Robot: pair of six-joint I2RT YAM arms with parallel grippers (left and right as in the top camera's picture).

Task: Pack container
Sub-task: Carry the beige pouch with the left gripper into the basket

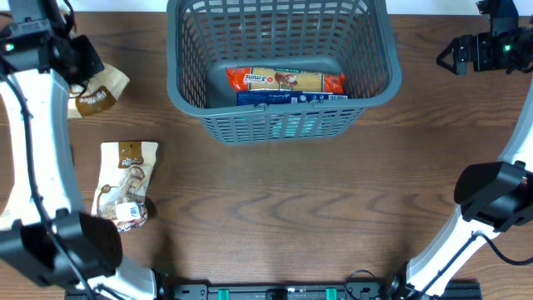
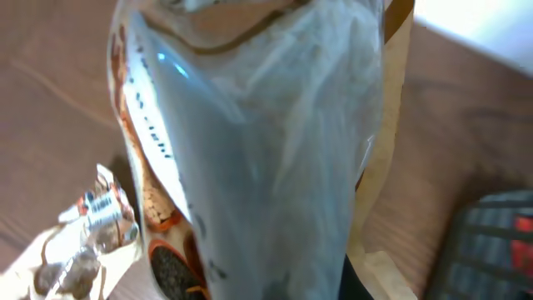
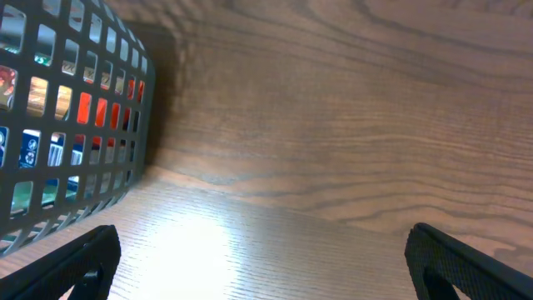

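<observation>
The dark grey container (image 1: 283, 125) stands at the back centre of the table, with an orange packet (image 1: 287, 80) and a blue packet (image 1: 291, 98) lying inside. My left gripper (image 1: 82, 65) is at the far left, shut on a brown paper packet with a clear window (image 1: 100, 93). That packet fills the left wrist view (image 2: 258, 142) and hides the jaws. A second, white and brown packet (image 1: 125, 179) lies flat on the table at the left. My right gripper (image 1: 454, 54) is open and empty to the right of the container, and its wrist view shows the fingers spread wide (image 3: 262, 267).
The container's lattice wall shows at the left of the right wrist view (image 3: 75, 108) and at the lower right of the left wrist view (image 2: 491, 242). The lying packet also shows in the left wrist view (image 2: 83, 246). Both arms' white links rise along the table's left and right edges.
</observation>
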